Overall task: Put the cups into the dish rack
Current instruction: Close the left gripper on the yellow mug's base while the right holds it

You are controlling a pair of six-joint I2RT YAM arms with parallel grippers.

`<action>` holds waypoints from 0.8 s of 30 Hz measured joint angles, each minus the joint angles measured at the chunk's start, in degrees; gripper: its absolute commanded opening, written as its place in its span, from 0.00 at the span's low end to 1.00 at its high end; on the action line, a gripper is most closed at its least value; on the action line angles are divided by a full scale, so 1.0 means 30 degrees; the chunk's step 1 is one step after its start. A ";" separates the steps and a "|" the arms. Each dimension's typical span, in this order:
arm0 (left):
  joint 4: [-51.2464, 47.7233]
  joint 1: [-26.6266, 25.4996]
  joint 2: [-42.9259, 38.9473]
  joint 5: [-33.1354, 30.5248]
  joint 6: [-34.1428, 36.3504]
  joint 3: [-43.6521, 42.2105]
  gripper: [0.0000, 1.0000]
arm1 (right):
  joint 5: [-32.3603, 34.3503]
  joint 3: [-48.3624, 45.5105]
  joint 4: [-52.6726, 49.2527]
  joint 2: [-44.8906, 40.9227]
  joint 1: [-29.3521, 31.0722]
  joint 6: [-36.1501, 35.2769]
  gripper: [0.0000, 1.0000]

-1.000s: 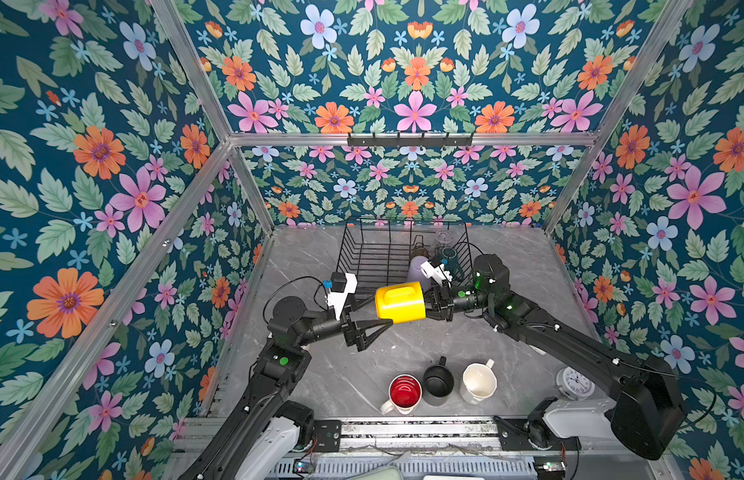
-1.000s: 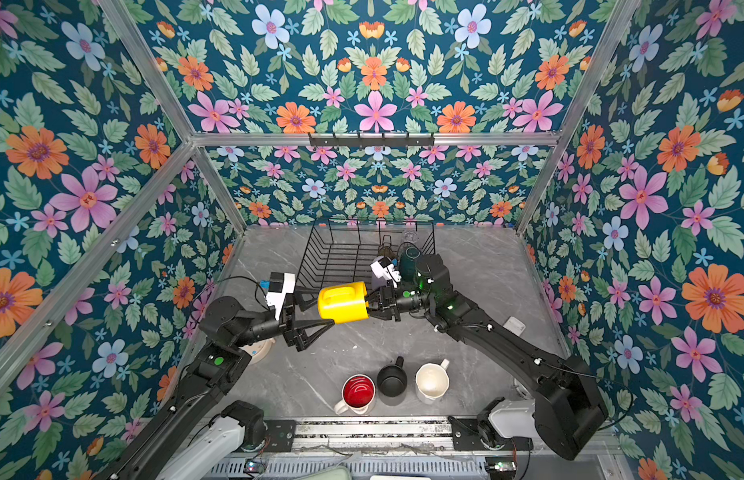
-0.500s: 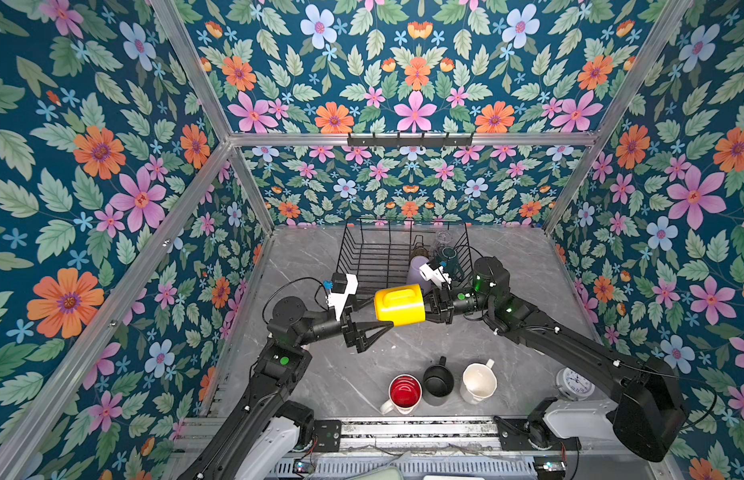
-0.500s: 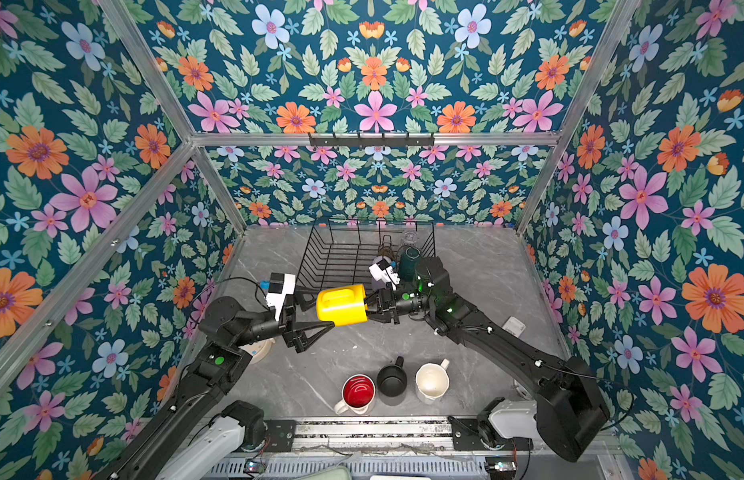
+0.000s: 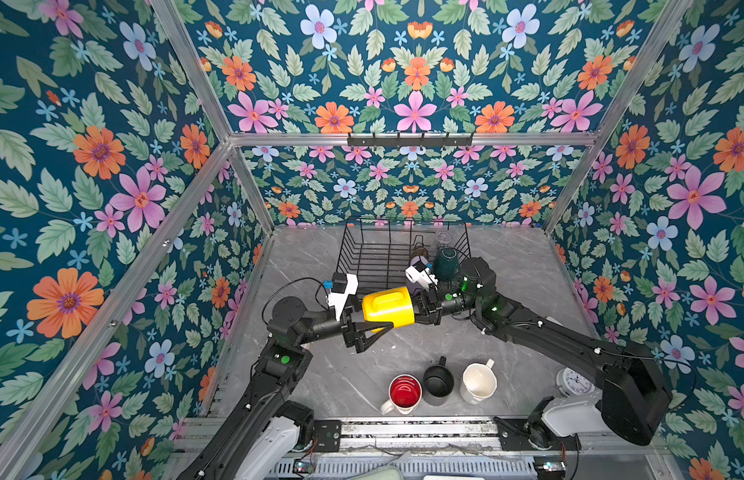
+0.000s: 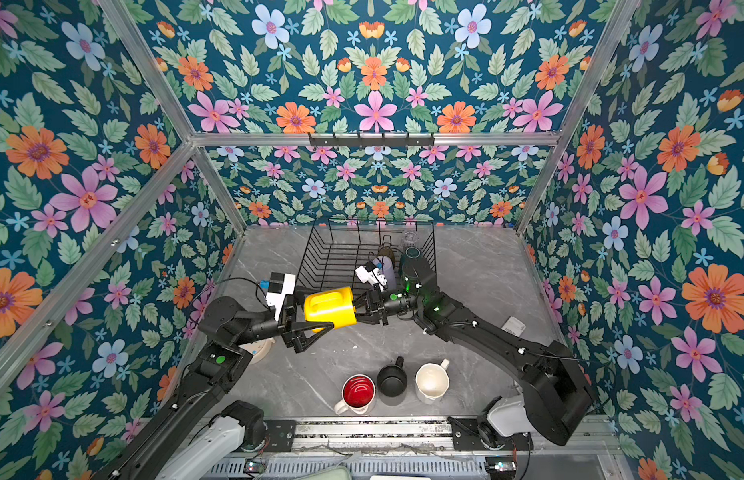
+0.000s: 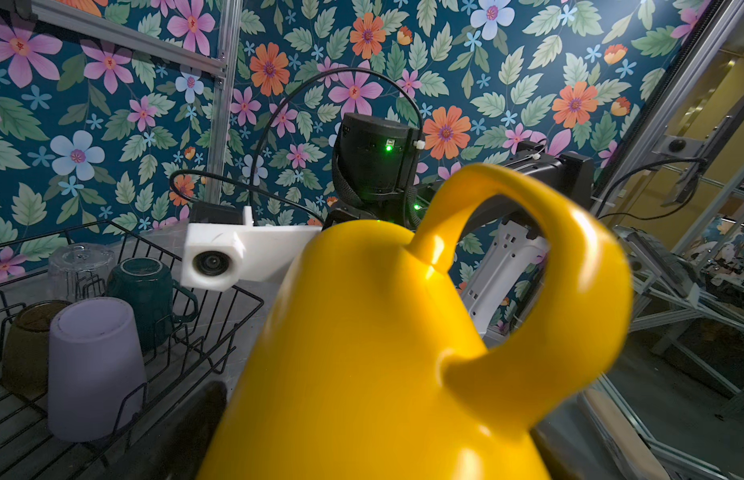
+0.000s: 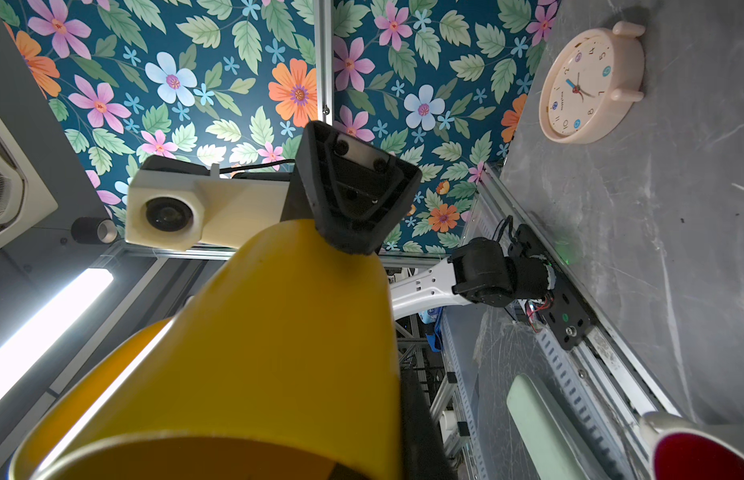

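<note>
One yellow mug (image 5: pixel 387 307) hangs on its side in mid-air, handle up, just in front of the dish rack (image 5: pixel 362 249). The right gripper (image 5: pixel 420 309) is pinched onto its rim. The left gripper (image 5: pixel 372 316) is spread wide astride its base, and contact there is hard to make out. Four cups sit upside down at the rack's right end: lilac tumbler (image 7: pixel 94 365), olive tumbler (image 7: pixel 27 345), dark green mug (image 5: pixel 445 264) and clear glass (image 7: pixel 77 270). Three more stand upright near the front of the grey marbled table (image 5: pixel 528 282): red-lined white mug (image 5: pixel 404 392), black mug (image 5: pixel 438 380), cream mug (image 5: pixel 479 382). Floral wallpaper (image 5: pixel 112 166) covers every wall. A round clock (image 5: pixel 575 380) is partly hidden behind the right arm.
</note>
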 measured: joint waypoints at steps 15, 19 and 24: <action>-0.0007 0.0000 0.0022 0.0495 -0.0051 -0.0036 0.90 | -0.0627 0.0219 0.2353 0.1384 0.0474 0.1727 0.00; -0.0015 0.0022 0.0051 0.0634 -0.0051 -0.0036 0.86 | -0.0656 0.0248 0.2521 0.1639 0.0656 0.1843 0.00; -0.0029 0.0066 0.0175 0.0619 -0.0066 -0.0036 0.77 | -0.0495 0.0240 0.3082 0.1953 0.0743 0.2208 0.00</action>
